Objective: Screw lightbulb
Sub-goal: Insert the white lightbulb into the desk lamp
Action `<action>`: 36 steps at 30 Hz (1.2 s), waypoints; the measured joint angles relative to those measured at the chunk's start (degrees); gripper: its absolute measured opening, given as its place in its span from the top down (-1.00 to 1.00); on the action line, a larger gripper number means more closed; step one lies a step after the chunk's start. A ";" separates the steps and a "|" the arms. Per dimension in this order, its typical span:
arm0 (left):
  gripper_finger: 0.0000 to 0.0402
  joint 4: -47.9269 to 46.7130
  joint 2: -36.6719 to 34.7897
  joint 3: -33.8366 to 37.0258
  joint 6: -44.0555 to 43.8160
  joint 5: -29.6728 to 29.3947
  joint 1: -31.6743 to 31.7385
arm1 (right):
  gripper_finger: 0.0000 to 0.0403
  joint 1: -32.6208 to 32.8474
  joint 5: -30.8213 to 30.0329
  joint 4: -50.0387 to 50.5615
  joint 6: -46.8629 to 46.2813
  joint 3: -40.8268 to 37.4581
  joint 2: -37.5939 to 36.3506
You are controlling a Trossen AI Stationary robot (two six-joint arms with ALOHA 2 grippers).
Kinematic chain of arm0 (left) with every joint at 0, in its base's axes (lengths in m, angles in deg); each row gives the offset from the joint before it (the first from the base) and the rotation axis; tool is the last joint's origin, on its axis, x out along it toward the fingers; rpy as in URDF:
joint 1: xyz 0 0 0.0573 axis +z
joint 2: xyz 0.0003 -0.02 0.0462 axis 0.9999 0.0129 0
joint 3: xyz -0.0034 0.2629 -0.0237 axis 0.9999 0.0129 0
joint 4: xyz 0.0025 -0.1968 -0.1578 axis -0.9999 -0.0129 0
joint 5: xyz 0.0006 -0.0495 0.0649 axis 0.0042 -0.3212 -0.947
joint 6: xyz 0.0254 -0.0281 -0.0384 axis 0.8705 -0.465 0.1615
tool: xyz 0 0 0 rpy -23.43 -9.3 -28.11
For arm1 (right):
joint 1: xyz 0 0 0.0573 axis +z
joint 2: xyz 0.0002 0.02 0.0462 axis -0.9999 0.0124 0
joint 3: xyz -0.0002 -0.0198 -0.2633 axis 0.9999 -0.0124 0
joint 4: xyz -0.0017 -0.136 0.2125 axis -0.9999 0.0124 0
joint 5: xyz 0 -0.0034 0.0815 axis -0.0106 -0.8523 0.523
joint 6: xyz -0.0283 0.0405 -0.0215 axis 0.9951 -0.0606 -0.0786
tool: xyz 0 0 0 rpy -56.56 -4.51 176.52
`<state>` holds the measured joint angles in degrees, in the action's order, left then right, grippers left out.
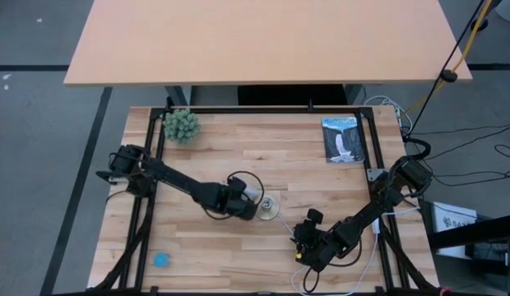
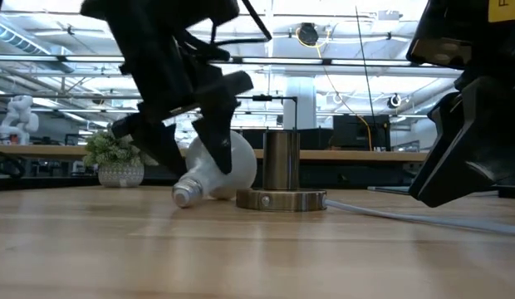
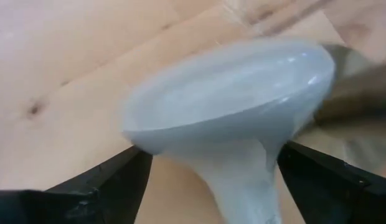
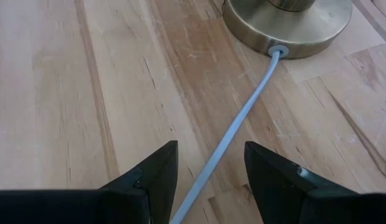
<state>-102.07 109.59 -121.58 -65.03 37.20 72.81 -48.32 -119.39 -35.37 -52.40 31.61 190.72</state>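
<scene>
Low view: lightbulb lying on its side on the table, screw base away from the brass socket just beside it, between open left gripper fingers; right gripper farther off, fingers parted over the white cord.

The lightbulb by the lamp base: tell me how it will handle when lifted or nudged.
The lightbulb lies on its side on the wood, so its rounded dome probably lets it roll if nudged. Its smooth, glossy shell, seen between the left end effector fingers, looks slippery and likely fragile under a hard squeeze. It seems light for its size, being a thin hollow shape.
</scene>
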 joint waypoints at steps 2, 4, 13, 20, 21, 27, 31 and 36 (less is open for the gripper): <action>-0.59 -0.23 0.38 0.04 -0.87 1.36 0.91 | 0.13 0.00 -0.02 -0.02 0.00 0.00 0.00; -0.47 0.62 0.99 0.02 -0.89 3.19 1.58 | 0.13 0.00 -0.02 0.00 0.02 -0.04 0.00; -0.14 0.47 1.67 0.02 4.92 3.82 3.10 | 0.13 0.00 -0.04 0.04 0.02 -0.05 0.00; -0.03 -0.10 0.86 0.04 12.31 -1.57 2.72 | 0.13 0.00 0.04 0.14 0.93 -0.07 0.00; 0.00 -0.06 0.34 0.03 13.41 -3.33 2.48 | 0.13 0.00 0.05 0.25 1.49 -0.06 0.00; 0.19 -1.65 -5.49 0.00 21.53 -14.00 3.69 | 0.13 0.00 -1.36 1.80 2.78 -0.07 0.00; 0.22 -1.59 -7.98 0.00 28.30 -10.13 7.09 | 0.13 -0.48 -3.32 2.70 4.15 -0.07 0.00; 0.21 6.64 -8.74 0.02 33.83 -13.15 7.02 | 0.13 -2.37 -3.34 4.58 5.62 -0.07 0.00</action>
<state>-95.43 100.85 -121.56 -31.19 24.05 79.84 -50.68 -122.73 -30.79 -46.78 31.55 190.72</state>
